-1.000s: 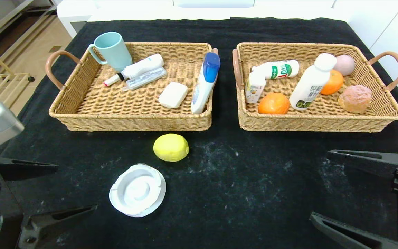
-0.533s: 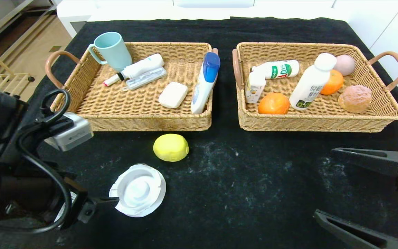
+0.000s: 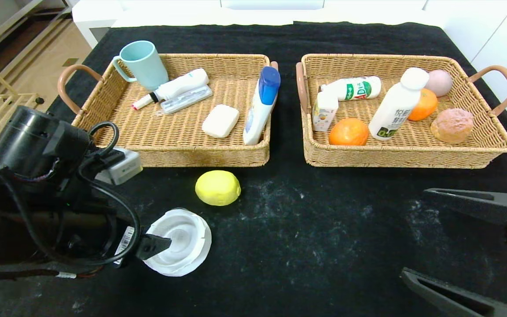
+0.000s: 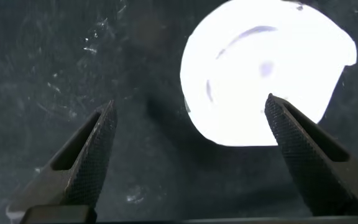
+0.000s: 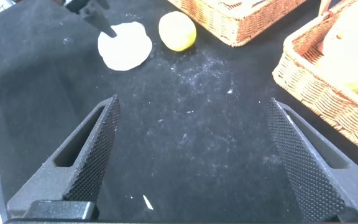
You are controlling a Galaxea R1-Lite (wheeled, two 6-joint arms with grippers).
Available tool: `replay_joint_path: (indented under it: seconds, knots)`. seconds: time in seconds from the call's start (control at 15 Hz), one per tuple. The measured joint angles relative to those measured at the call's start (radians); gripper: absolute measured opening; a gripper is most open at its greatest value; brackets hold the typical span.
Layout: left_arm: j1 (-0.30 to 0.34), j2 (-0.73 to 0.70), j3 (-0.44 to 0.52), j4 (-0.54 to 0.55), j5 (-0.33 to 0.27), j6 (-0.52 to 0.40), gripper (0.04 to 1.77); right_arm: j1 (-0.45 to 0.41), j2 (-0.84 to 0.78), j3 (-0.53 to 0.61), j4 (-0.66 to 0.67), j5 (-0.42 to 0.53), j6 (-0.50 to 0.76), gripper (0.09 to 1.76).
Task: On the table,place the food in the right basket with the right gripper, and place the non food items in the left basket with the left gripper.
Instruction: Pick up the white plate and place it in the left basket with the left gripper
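Observation:
A round white dish lies on the black cloth near the front left, and a yellow lemon sits just beyond it. My left arm reaches over the dish from the left. In the head view one fingertip overlaps the dish's left rim and the arm hides the other. The left wrist view shows the left gripper open above the cloth, with the dish beside one finger, nothing between the jaws. My right gripper stands open at the front right over bare cloth.
The left basket holds a teal cup, a white tube, a flat case, a soap bar and a blue-capped bottle. The right basket holds oranges, milk bottles, a small carton and a bread roll.
My left arm has swung in from the left edge and come down over the white dish. The right gripper has barely shifted. Dish and lemon lie where they were.

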State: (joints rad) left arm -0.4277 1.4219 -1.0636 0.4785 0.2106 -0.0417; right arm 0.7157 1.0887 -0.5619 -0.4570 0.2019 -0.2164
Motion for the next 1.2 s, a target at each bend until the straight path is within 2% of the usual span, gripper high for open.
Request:
replay_joint_path:
  seconds: [0.8, 0.87, 1.0, 1.2]
  knots:
    - [0.01, 0.041, 0.023, -0.048, -0.016, -0.008, 1.72, 0.0, 0.004, 0.002, 0.0, 0.0, -0.001, 1.71]
    - [0.01, 0.043, 0.024, -0.048, -0.016, -0.008, 1.64, 0.0, 0.004, 0.003, 0.0, 0.0, -0.001, 1.71]
    - [0.01, 0.046, 0.024, -0.048, -0.015, -0.007, 1.3, 0.001, 0.004, 0.004, 0.0, 0.0, -0.003, 1.71]
    - [0.01, 0.05, 0.025, -0.049, -0.017, -0.005, 0.91, 0.001, 0.004, 0.006, 0.0, 0.0, -0.004, 1.71]
